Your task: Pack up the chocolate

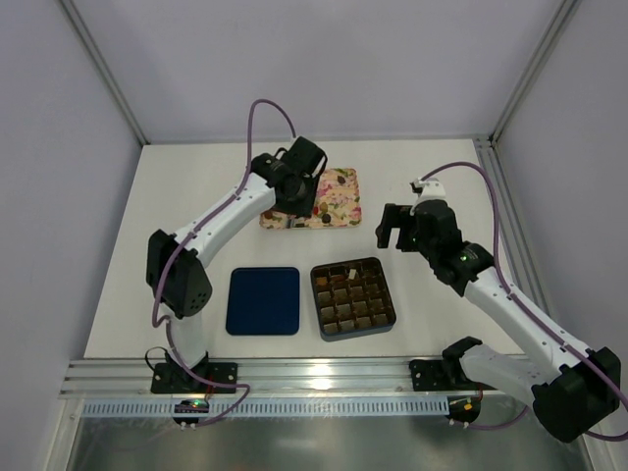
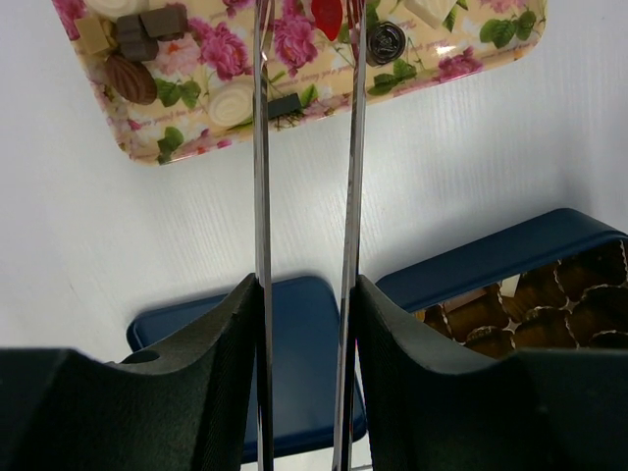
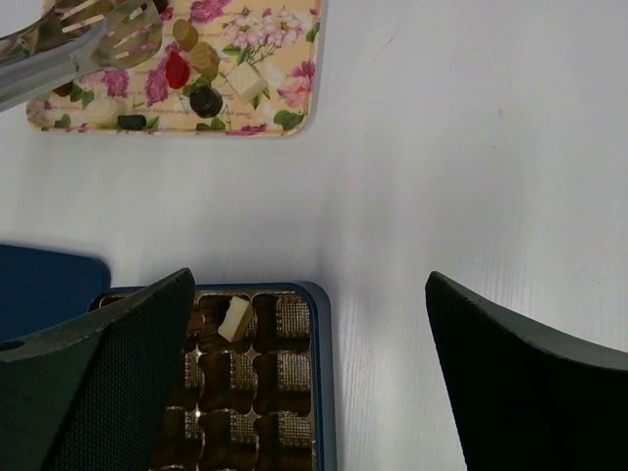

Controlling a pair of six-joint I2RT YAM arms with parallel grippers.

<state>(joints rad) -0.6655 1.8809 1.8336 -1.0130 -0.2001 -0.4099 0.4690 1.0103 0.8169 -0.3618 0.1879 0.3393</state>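
Observation:
Several chocolates lie on the floral tray (image 1: 339, 211): a red piece (image 2: 327, 15), a brown oval (image 2: 130, 80), a white round one (image 2: 232, 101) and others. My left gripper (image 2: 306, 294) is shut on metal tongs (image 2: 260, 147), whose tips reach over the tray on either side of the red piece. I cannot tell whether they touch it. The tongs (image 3: 78, 39) also show in the right wrist view. The dark grid box (image 1: 353, 297) holds a whitish piece (image 3: 234, 319) in a far cell. My right gripper (image 3: 309, 285) is open and empty above the box's far right corner.
A dark blue lid (image 1: 263, 300) lies flat left of the box. White walls close the table on three sides. A metal rail (image 1: 324, 378) runs along the near edge by the arm bases.

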